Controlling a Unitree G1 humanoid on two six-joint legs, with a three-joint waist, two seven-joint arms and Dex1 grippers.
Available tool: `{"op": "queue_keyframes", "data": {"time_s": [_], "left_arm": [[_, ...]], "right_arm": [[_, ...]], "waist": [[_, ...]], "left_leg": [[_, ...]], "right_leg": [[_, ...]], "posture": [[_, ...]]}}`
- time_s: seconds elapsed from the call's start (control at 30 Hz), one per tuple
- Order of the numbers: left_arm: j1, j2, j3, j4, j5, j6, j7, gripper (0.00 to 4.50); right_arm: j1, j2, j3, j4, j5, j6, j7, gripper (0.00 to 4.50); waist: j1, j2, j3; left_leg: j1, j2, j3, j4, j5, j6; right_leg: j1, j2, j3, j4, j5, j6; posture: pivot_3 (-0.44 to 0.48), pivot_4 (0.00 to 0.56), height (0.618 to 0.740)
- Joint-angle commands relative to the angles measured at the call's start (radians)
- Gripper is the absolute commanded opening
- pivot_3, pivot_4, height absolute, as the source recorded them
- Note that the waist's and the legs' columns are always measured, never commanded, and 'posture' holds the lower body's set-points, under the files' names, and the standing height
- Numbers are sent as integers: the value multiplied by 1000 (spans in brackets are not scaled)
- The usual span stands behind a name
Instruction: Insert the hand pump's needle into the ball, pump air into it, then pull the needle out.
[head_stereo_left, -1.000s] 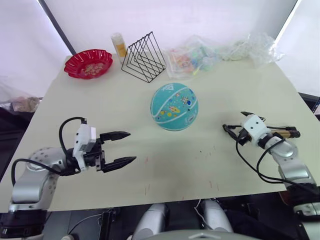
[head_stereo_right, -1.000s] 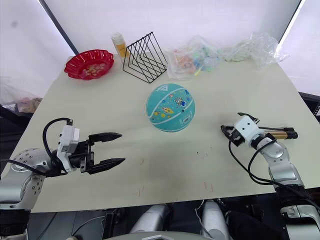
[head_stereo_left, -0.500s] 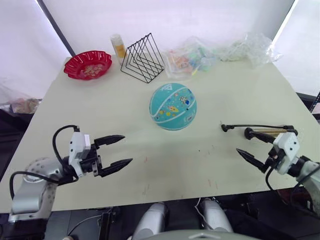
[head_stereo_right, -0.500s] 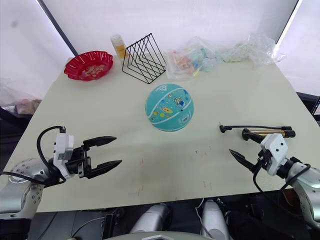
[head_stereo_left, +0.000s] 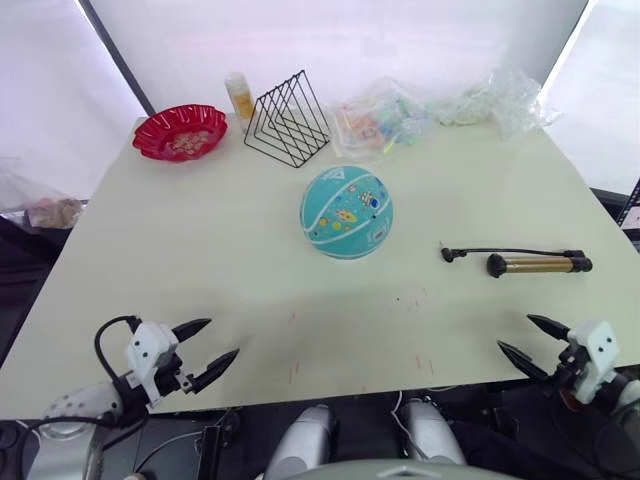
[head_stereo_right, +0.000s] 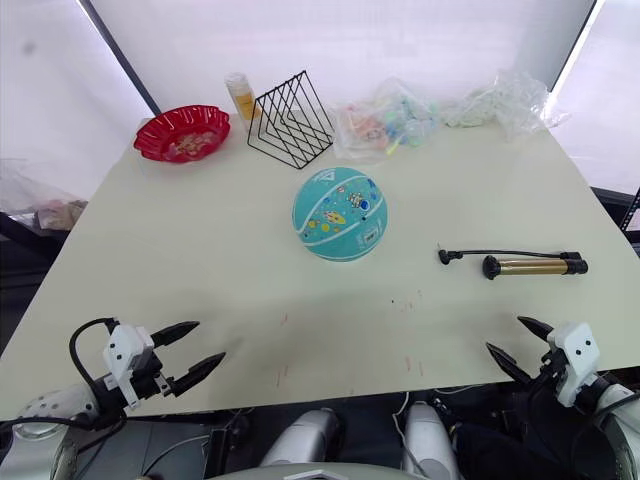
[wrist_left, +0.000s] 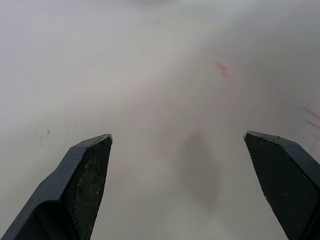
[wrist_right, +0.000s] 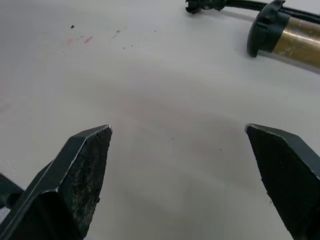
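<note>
The teal ball with white stripes and cartoon prints rests round in the middle of the table. To its right lies the hand pump, a brass cylinder with black caps. Its thin black hose runs back toward the ball and ends in a small black fitting, apart from the ball; the needle itself is too small to make out. My right gripper hovers open at the table's near edge, short of the pump. Over the near left edge, my left gripper is open and empty.
Along the far side stand a red bowl, a yellow bottle, a black wire rack and crumpled plastic bags. Faint red marks dot the bare tabletop near the front edge.
My right gripper left the pump's hose end and drew back to the near edge; the pump now lies flat on the table. My left gripper also pulled back toward the near edge.
</note>
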Motion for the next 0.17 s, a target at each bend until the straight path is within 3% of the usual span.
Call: {"op": "queue_keyframes", "data": {"time_s": [0.03,0.17], "left_arm": [[25,-6,18,-10,13,-21,39,4500],[32,-9,12,-10,17,-47,46,4500]], "right_arm": [[0,-7,-47,-7,34,-27,26,4477],[1,-8,-48,-5,34,-30,39,4477]], "waist": [[-1,0,0],[-3,0,0]], "left_leg": [[0,0,0,0,0,0],[2,3,3,0,0,0]], "right_leg": [[0,0,0,0,0,0],[0,2,2,1,0,0]], "posture": [[0,150,740],[0,150,740]]}}
